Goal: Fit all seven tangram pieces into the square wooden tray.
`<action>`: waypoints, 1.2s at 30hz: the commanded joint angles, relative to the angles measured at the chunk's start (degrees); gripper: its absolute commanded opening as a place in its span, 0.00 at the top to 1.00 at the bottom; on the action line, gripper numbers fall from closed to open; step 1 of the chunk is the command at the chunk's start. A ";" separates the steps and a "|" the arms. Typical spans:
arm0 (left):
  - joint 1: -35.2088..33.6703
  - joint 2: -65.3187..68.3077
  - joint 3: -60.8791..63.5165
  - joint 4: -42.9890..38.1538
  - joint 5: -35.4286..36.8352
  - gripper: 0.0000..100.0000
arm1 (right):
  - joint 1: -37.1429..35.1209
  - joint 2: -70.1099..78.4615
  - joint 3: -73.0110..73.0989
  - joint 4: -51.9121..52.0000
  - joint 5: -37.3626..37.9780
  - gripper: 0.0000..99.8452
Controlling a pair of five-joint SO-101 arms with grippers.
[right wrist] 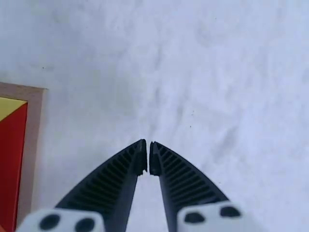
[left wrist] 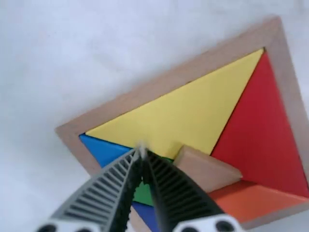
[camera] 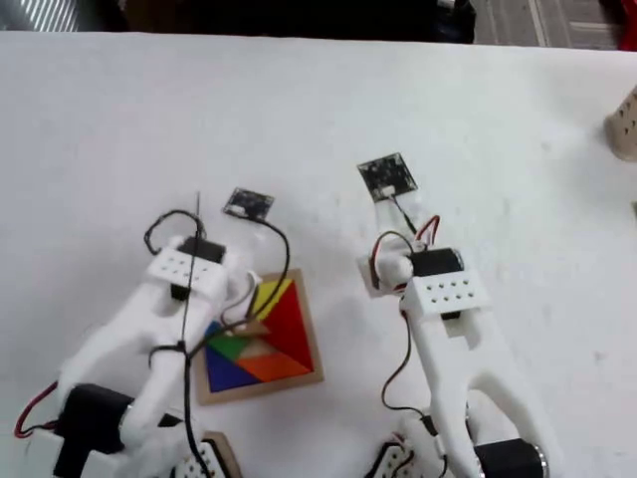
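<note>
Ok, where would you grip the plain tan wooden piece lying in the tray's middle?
Probably by its thick side edges, straight down from above. The plain tan wooden piece sits raised above the coloured pieces in the square wooden tray, so its sides are exposed; its flat top gives no hold.

Both arms are white plastic: the left arm [camera: 129, 329] at eight o'clock of the table, the right arm [camera: 453, 339] at five. Each bears a holed white plate [camera: 445, 292], black motors [camera: 90, 418] and looping black cables [camera: 282, 244]. The left gripper [left wrist: 142, 154] and right gripper [right wrist: 148, 157] have dark ribbed fingers [left wrist: 111, 188] on white bases.
</note>
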 commanded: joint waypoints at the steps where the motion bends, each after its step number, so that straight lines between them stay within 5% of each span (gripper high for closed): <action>1: 5.67 -1.89 1.14 -0.97 0.35 0.98 | 0.31 -1.98 -0.26 -1.10 0.79 0.98; 21: 13.67 -23.16 9.14 -2.99 0.79 0.98 | 0.31 -1.98 -0.26 -1.10 0.79 0.98; 28: 14.11 -19.30 9.93 -13.54 6.51 0.98 | 0.31 -1.98 -0.18 -1.10 0.79 0.98; 36: 16.66 -14.37 10.20 -14.33 6.42 0.98 | 0.31 -1.98 -0.18 -1.10 0.79 0.98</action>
